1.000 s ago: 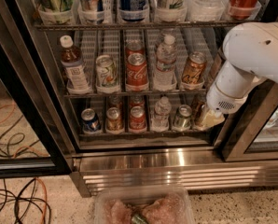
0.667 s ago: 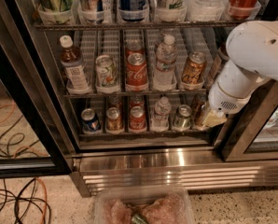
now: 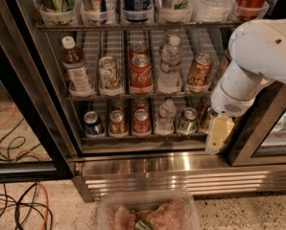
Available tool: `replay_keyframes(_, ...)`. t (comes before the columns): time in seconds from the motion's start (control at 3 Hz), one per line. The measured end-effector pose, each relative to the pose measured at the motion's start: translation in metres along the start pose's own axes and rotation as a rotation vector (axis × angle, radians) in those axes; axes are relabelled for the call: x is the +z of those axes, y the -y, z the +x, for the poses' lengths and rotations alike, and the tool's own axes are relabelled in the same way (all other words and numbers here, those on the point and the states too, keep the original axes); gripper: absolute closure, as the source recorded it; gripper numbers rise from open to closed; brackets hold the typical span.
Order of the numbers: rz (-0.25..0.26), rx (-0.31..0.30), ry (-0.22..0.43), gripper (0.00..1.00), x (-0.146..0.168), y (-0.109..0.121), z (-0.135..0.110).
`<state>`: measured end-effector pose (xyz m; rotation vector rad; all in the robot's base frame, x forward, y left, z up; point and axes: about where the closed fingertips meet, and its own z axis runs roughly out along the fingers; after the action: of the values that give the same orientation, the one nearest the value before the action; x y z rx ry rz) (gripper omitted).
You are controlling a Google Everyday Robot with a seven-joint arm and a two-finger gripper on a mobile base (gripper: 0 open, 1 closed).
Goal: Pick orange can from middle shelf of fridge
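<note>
gripper (image 3: 218,135) sits low on the right, hanging off the white arm (image 3: 258,56), in front of the fridge (image 3: 157,169) at its bottom right corner, level with the lower shelf (image 3: 133,138). Pale yellow end points down. Open or closed: can't tell from this angle. Nothing visibly held.

orange can (image 3: 199,71) is up and slightly left of the gripper, one rack higher, clearly apart from it, no contact. It stands upright in the second lane from the right of the middle shelf (image 3: 104,97), in a clear front cup, leaning a touch in view. The arm's wrist section is just to its right.

Rest of that row, going left from the orange can:
- water bottle (image 3: 171,61), white cap
- red Coca-Cola can (image 3: 140,72), another red can behind it
- white-and-green can (image 3: 109,73)
- brown bottle (image 3: 76,66), white cap

Lower shelf nearest the gripper: brown can just to its left, then a silver can, a small bottle (image 3: 167,114) and more cans.

Floor: clear plastic container (image 3: 148,214) at bottom centre, cables (image 3: 18,207) at left.
</note>
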<state>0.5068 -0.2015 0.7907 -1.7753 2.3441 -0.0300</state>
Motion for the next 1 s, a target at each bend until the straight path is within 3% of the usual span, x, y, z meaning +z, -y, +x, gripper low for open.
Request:
replay_keyframes(0.33,0.0,0.0,0.0,0.0,0.0,0.0,0.0)
replay_keyframes(1.0,0.0,0.0,0.0,0.43,0.0,0.0,0.0)
